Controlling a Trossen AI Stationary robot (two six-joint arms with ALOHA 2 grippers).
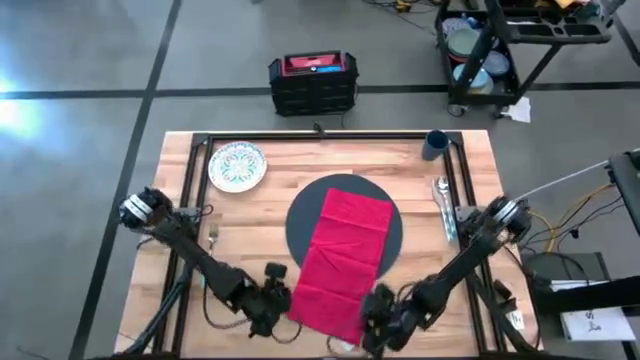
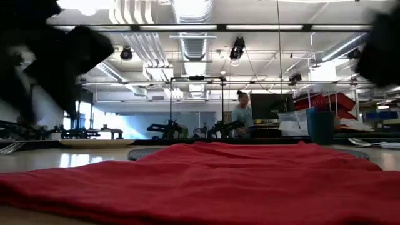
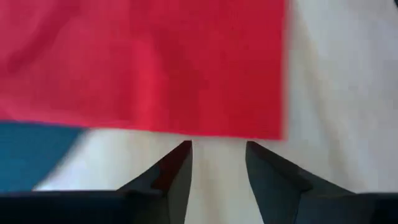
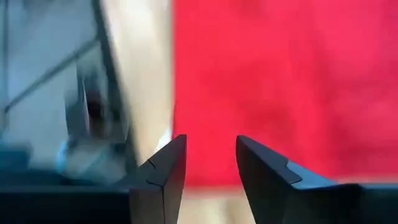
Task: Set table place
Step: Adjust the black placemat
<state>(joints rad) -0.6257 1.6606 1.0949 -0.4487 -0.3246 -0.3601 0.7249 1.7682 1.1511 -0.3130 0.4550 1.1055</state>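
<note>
Two dark arms reach over the wooden table point(image 1: 180, 165) toward its near edge, where the red napkin point(image 1: 345, 262) lies across the round grey mat point(image 1: 300, 230) and runs past it almost to that edge. The left gripper point(image 1: 272, 306) sits just beside the napkin's near-left corner and the right gripper point(image 1: 378, 318) at its near-right corner, both with fingers a little apart and holding nothing. Smaller pieces ring the far side: patterned plate point(image 1: 237, 165) far-left, blue cup point(image 1: 435, 145) far-right, spoon and knife point(image 1: 444, 208) along the right rail, fork point(image 1: 212, 236) by the left.
</note>
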